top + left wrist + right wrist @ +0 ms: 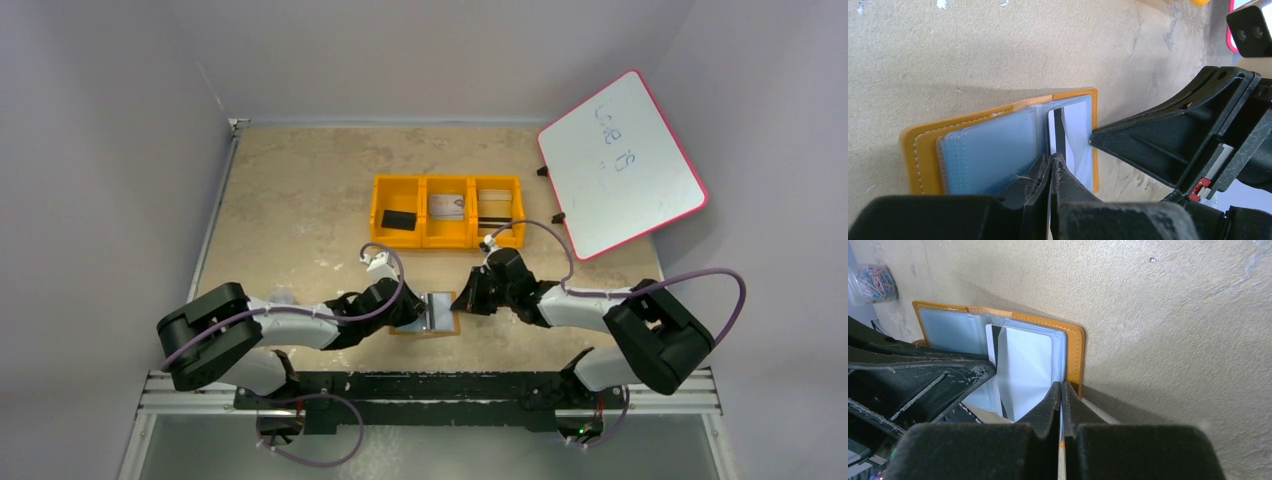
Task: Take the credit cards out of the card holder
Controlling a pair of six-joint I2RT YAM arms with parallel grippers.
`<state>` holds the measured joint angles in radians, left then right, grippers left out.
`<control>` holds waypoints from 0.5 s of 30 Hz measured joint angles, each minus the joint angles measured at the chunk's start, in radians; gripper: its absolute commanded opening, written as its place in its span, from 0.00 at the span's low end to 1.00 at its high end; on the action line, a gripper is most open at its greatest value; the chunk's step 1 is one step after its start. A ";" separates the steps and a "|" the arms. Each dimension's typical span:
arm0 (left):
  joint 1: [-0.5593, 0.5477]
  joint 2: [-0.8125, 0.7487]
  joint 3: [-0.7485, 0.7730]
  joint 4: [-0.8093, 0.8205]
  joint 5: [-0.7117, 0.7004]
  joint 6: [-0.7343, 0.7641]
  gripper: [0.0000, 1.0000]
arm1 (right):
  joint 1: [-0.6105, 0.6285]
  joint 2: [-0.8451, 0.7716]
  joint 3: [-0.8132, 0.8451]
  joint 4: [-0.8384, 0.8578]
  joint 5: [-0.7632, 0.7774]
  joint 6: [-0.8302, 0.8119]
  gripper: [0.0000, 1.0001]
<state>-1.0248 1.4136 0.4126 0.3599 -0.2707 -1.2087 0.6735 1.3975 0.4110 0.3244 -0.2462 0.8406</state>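
Observation:
The tan card holder (441,325) lies open on the table between both arms, its pale blue-grey pockets facing up (988,150). A white credit card (1074,131) with a black stripe sticks partly out of a pocket; it also shows in the right wrist view (1024,365). My left gripper (1052,159) is shut on the near edge of this card. My right gripper (1061,388) is shut on the holder's edge (1075,352), pinching the cover and a pocket sheet. In the top view the left gripper (415,308) and right gripper (466,298) flank the holder.
An orange three-compartment tray (447,240) stands behind the holder, with a black block (398,220) on the left and cards in the middle (447,206) and right (494,210). A tilted whiteboard (620,165) is at the back right. A clear plastic tub of paper clips (875,282) lies nearby.

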 measured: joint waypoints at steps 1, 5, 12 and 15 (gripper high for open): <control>-0.001 -0.008 0.000 -0.009 -0.002 0.002 0.00 | 0.000 0.000 0.000 0.000 0.001 0.002 0.00; -0.003 -0.025 0.000 -0.033 -0.008 0.007 0.00 | 0.001 -0.002 0.000 -0.005 0.004 0.006 0.00; -0.003 -0.035 -0.002 -0.049 -0.014 0.018 0.00 | 0.001 -0.004 0.000 -0.007 0.011 0.009 0.00; -0.003 -0.053 -0.005 -0.060 -0.017 0.024 0.00 | 0.001 -0.004 0.000 -0.008 0.012 0.010 0.00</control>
<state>-1.0283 1.3609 0.4072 0.2996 -0.2874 -1.1847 0.6743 1.3937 0.4110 0.3168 -0.2344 0.8501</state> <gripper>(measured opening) 0.007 0.004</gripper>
